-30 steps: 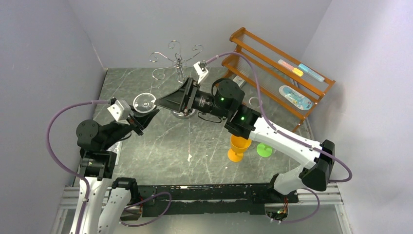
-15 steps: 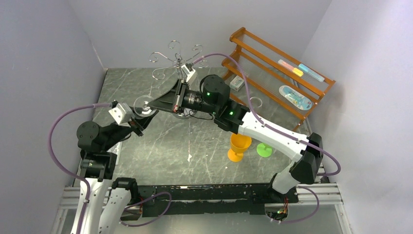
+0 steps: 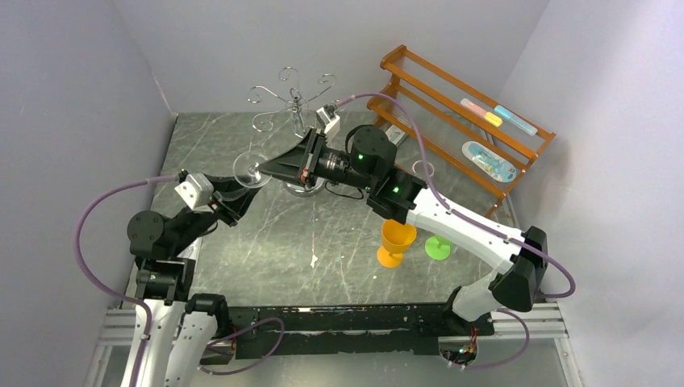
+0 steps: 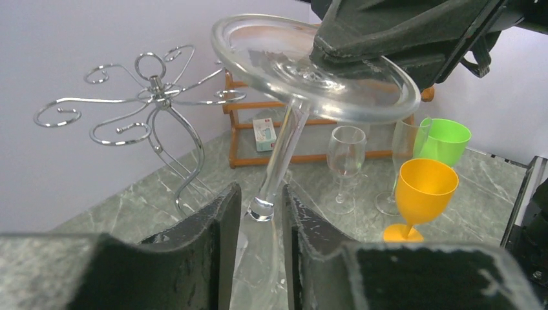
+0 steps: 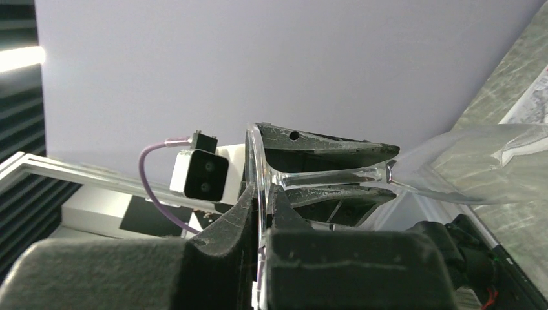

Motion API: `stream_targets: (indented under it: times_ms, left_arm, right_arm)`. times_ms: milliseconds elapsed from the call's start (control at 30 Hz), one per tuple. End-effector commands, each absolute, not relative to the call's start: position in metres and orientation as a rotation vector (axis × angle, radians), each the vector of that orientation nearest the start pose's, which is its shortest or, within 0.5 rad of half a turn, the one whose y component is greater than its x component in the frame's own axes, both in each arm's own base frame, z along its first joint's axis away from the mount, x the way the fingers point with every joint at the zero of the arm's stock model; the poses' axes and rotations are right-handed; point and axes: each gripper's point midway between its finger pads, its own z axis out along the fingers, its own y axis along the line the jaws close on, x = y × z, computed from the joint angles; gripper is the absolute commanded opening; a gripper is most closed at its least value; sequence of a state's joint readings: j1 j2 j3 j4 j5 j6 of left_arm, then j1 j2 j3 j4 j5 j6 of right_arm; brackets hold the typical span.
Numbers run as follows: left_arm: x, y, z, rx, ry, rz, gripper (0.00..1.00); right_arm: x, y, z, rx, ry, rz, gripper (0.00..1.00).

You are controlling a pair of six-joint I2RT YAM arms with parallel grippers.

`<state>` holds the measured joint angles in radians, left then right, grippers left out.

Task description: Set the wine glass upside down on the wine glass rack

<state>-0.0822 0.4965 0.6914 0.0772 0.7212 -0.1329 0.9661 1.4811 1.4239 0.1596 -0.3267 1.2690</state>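
Note:
The clear wine glass (image 3: 249, 168) hangs in the air between my two arms, left of the table's middle, bowl down. My right gripper (image 5: 262, 197) is shut on the rim of its round foot (image 4: 310, 71), seen edge-on in the right wrist view. My left gripper (image 4: 257, 213) is open around the stem (image 4: 284, 148), with a gap on each side of it. The bowl (image 5: 472, 165) lies below the left fingers (image 5: 323, 147). The chrome wine glass rack (image 3: 292, 101) stands at the back of the table, its scroll arms (image 4: 155, 90) bare.
An orange goblet (image 3: 397, 239) and a green goblet (image 3: 438, 247) stand right of centre, with two clear glasses (image 4: 346, 152) near them. An orange-brown wooden shelf (image 3: 460, 121) with small items fills the back right corner. Grey walls close in on the left and at the back.
My right gripper has shut on the glass's foot. My left gripper has opened off the stem and dropped back slightly toward its base.

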Motion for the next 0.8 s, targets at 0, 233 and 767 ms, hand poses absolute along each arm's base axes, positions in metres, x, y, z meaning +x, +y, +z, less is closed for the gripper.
stream_targets:
  times_ms: [0, 233, 767]
  left_arm:
    - [0.202, -0.145, 0.372, 0.655, 1.162, -0.664, 0.32]
    - [0.196, -0.148, 0.373, 0.716, 1.051, -0.629, 0.32]
    - [0.202, -0.151, 0.362, 0.775, 1.098, -0.622, 0.19]
  right_arm:
    - [0.182, 0.429, 0.463, -0.041, 1.772, 2.080, 0.00]
    - [0.177, 0.431, 0.455, -0.049, 1.804, 2.127, 0.00]
    - [0.181, 0.428, 0.448, -0.033, 1.813, 2.122, 0.00]
